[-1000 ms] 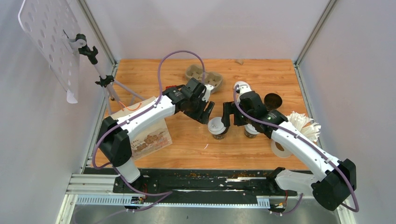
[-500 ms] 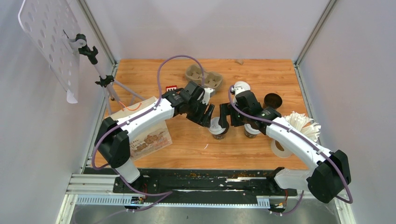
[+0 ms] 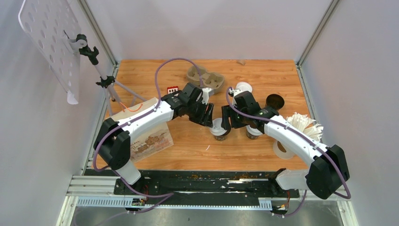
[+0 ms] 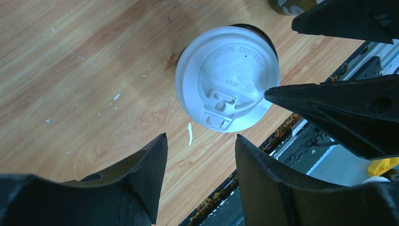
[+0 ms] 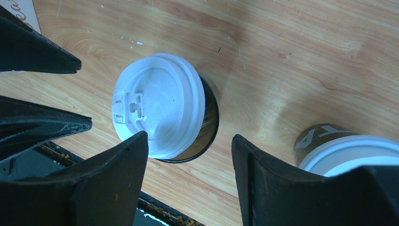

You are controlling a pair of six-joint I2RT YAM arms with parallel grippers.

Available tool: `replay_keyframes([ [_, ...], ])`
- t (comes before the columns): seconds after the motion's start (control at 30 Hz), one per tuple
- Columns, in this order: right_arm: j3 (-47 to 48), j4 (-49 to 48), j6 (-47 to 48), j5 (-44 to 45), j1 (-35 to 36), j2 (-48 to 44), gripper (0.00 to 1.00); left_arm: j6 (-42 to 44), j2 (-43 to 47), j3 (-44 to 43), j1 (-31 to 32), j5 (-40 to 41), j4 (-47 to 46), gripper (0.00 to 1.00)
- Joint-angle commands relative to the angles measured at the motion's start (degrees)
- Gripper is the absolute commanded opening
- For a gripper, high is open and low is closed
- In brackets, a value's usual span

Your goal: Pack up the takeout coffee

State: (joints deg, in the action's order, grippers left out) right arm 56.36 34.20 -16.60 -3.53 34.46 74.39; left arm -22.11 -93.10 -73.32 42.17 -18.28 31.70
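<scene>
Your left gripper (image 4: pixel 200 139) and right gripper (image 5: pixel 189 136), both open, flank a takeout coffee cup (image 5: pixel 209 121) at the bench's (image 3: pixel 263 75) middle; its white lid (image 5: pixel 157 103) sits askew; a second lidded cup (image 5: pixel 348 150) stands just beside.

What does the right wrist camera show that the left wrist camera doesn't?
Only the right wrist view: the lid sits off-centre on the cup, leaving a wide crescent of its mouth uncovered, and the second cup shows its white lid. Only the left wrist view: the lid's moulded lettering, and one finger of the right gripper with its tip at the lid's edge. Both: the same white lid, the wooden table, and the opposite arm's fingers.
</scene>
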Motion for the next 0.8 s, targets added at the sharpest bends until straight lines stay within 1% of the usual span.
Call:
replay_keyframes([
  [0.0, 2.5, -0.3, 1.0, 0.7, -0.2, 0.3, 0.64, -1.1, 2.1, 0.5, -0.8, -2.1, -2.7, 0.62],
  [0.13, 2.2, -0.1, 0.9, 1.1, -0.2, 0.5, 0.61, 1.2, 1.5, 0.2, -0.8, -2.7, -1.5, 0.62],
  [0.33, 1.3, -0.2, 0.7, 1.6, -0.2, 0.3, 0.54, 1.1, 1.1, 1.4, -0.9, -3.9, -3.2, 0.61],
  [0.4, 0.9, 0.1, 0.7, 1.8, -0.3, 0.0, 0.54, 1.1, 0.7, 2.1, -0.8, -4.5, -4.2, 0.62],
  [0.53, -0.3, 0.0, 0.7, 2.4, -0.3, -0.8, 0.54, 0.9, 1.3, 4.2, -0.9, -6.9, -9.1, 0.65],
  [0.77, -0.5, 0.6, 0.7, 2.9, -0.2, -1.1, 0.52, 1.7, -0.8, 2.8, -0.8, -8.7, -9.1, 0.64],
])
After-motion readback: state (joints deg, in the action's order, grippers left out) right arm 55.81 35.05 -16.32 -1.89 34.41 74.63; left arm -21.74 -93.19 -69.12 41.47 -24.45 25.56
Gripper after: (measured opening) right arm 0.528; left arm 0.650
